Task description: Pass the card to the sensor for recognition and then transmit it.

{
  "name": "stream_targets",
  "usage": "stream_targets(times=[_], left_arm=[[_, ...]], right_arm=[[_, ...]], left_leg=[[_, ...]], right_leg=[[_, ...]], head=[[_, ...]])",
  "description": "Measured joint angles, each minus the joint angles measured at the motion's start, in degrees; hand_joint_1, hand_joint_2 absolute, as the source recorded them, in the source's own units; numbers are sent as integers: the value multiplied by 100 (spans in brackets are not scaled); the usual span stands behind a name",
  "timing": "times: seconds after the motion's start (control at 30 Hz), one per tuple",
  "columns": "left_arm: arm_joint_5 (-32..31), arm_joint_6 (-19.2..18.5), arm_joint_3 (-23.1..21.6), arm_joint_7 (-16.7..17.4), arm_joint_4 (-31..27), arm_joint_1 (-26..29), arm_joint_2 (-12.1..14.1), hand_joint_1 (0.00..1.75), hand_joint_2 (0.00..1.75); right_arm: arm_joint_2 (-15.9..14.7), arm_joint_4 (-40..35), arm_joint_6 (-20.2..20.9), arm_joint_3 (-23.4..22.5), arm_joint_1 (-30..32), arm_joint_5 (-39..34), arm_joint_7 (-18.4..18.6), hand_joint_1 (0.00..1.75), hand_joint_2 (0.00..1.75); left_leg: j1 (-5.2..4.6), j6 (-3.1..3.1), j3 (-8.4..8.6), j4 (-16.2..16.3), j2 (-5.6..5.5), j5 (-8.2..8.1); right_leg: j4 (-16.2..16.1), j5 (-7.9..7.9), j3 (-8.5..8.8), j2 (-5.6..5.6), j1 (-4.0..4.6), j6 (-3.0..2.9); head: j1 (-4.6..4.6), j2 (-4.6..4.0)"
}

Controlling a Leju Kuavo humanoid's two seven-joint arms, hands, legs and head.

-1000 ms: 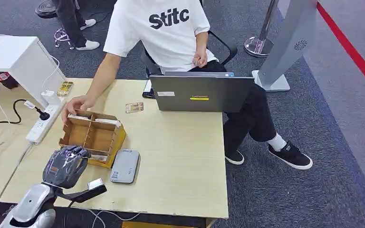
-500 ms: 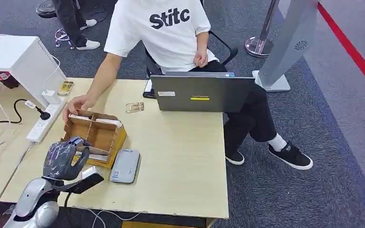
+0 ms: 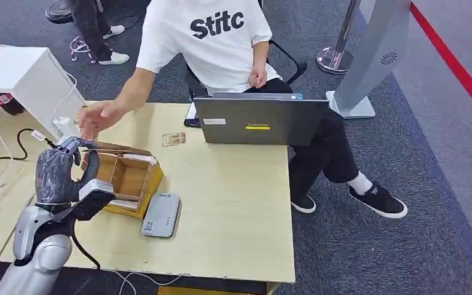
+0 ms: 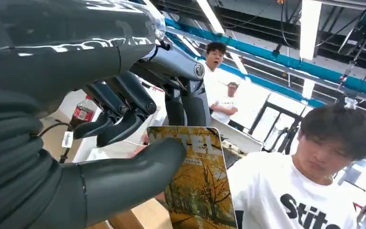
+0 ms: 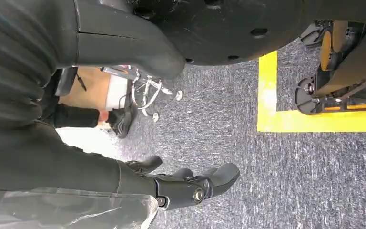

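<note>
— Where was the card [image 4: 201,188]?
— Pinched between the thumb and fingers of the left hand [image 3: 57,173], raised above the cardboard box [image 3: 123,177] at the table's [image 3: 233,203] nine o'clock side.
— And the right hand [image 5: 181,187]?
— It hung over grey carpet, fingers loosely apart, holding nothing.
— The reader [image 3: 161,214]?
— Flat on the table, at the box's four o'clock.

glossy card [image 4: 198,183]; cardboard box [image 3: 126,175]; wood-look table [image 3: 233,209]
</note>
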Motion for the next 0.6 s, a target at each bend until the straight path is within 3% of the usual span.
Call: stream_targets(times=[0.37, 0.4, 0.43, 0.47, 0.6], left_arm=[[90, -52, 146, 79, 22, 10, -79, 175, 175], [90, -55, 153, 81, 33, 9, -79, 166, 175], [96, -66, 162, 81, 42, 9, -81, 38, 175], [120, -103, 179, 83, 50, 9, -85, 0, 175], [203, -206, 218, 98, 55, 42, -105, 0, 175]], right_arm=[[-9, 0, 4, 0, 1, 0, -4, 0, 175], [-9, 0, 4, 0, 0, 0, -4, 0, 175], [-9, 0, 4, 0, 0, 0, -9, 0, 175], [-9, 0, 4, 0, 1, 0, -13, 0, 175], [-11, 0, 7, 0, 0, -7, -17, 0, 175]], left_leg=[[-2, 0, 0, 1, 0, 0], [-2, 0, 0, 1, 0, 0], [-2, 0, 0, 1, 0, 0], [-2, 0, 0, 0, 0, 0], [-2, 0, -2, 0, 0, -1]], right_leg=[[0, 0, 2, 0, -1, 1], [0, 0, 1, 0, -1, 1], [0, 0, 1, 1, -1, 1], [0, 0, 1, 1, -1, 0], [-1, -1, 1, 1, -1, 0]], head=[[-2, 0], [0, 0], [0, 2], [0, 2], [0, 2]])
